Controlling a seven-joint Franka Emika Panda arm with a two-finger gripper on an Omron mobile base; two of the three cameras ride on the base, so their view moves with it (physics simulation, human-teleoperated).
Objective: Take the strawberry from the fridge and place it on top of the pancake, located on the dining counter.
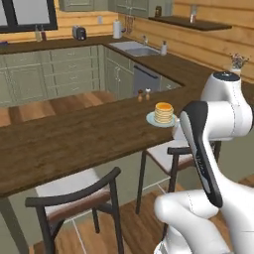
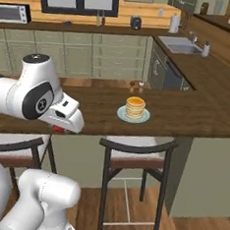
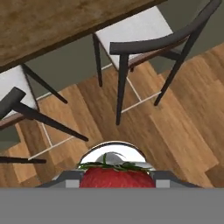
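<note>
Even, soft rendered light with faint shadows under the dining counter (image 1: 74, 144), no glare, slightly soft low-resolution detail, and mild blur on the near strawberry (image 3: 116, 178).

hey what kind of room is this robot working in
A home kitchen with a dining bar, rendered in simulation. A sink sits in the far worktop, a toaster oven stands by the window, and stools line the dark wood dining counter holding the pancake.
</note>
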